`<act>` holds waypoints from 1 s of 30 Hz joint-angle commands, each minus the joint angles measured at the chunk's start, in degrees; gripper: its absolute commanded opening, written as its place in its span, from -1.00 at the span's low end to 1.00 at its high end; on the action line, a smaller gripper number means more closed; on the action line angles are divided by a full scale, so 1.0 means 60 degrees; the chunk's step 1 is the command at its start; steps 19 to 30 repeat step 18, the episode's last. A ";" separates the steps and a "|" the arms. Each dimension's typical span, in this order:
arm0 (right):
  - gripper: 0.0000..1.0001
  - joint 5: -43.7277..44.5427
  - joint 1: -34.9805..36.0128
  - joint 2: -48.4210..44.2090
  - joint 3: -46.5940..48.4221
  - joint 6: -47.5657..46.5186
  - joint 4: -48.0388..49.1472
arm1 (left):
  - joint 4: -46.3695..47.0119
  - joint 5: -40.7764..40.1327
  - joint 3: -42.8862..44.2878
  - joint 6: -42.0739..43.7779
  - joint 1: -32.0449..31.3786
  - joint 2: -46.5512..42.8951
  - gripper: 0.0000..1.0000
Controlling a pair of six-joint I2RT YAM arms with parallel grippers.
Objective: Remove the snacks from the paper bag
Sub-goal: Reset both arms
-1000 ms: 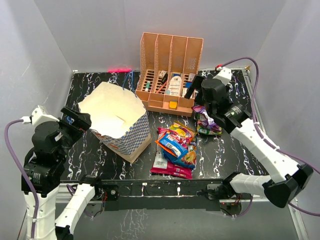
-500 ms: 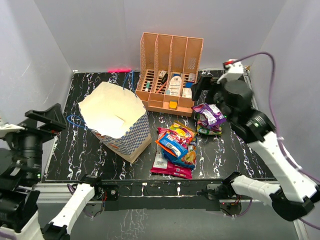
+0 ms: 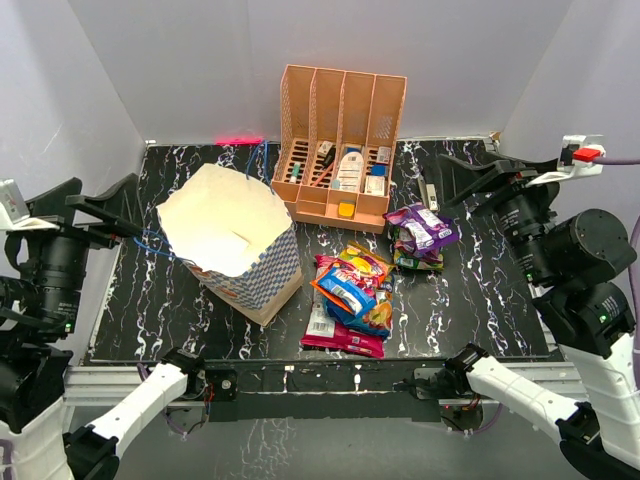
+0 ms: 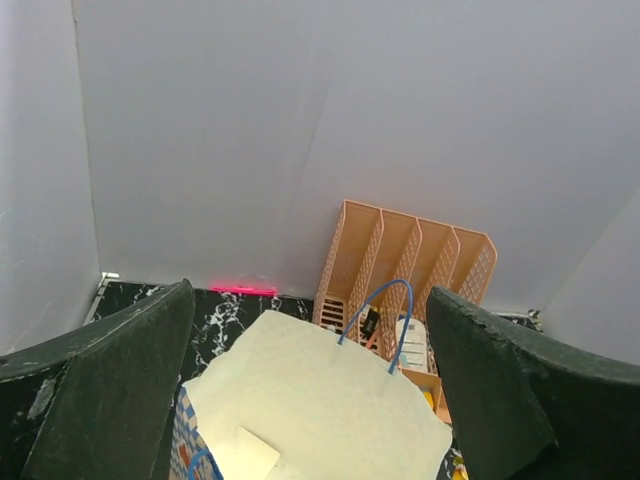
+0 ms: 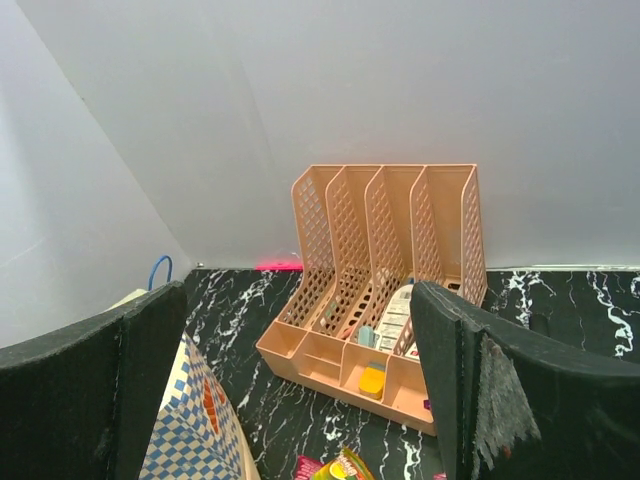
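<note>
The paper bag (image 3: 240,245), blue-and-white checked with a white inside, stands open at the left of the table; nothing shows inside it. It also shows in the left wrist view (image 4: 320,400) and the right wrist view (image 5: 190,430). Several snacks (image 3: 350,295) lie in a pile right of the bag. A purple packet (image 3: 422,228) lies on other packets further right. Parts of several packets show in the right wrist view (image 5: 345,468). My left gripper (image 3: 95,198) (image 4: 310,295) is open, empty and raised high left of the bag. My right gripper (image 3: 470,178) (image 5: 300,290) is open, empty and raised at the right.
The orange slotted organizer (image 3: 343,145) with small bottles and boxes stands at the back centre, close to the bag's far side; it also shows in both wrist views (image 4: 410,260) (image 5: 385,280). Grey walls close in the table on three sides.
Both arms have lifted up and back from the table. My right gripper has drawn away from the purple packet, which now lies free by the organizer. My left gripper has risen beside the bag.
</note>
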 commanded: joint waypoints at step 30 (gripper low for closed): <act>0.96 0.1947 -0.0034 0.0952 0.1566 -0.0151 -0.1798 | 0.1885 0.1077 -0.0846 -0.0684 -0.0051 0.0734 0.97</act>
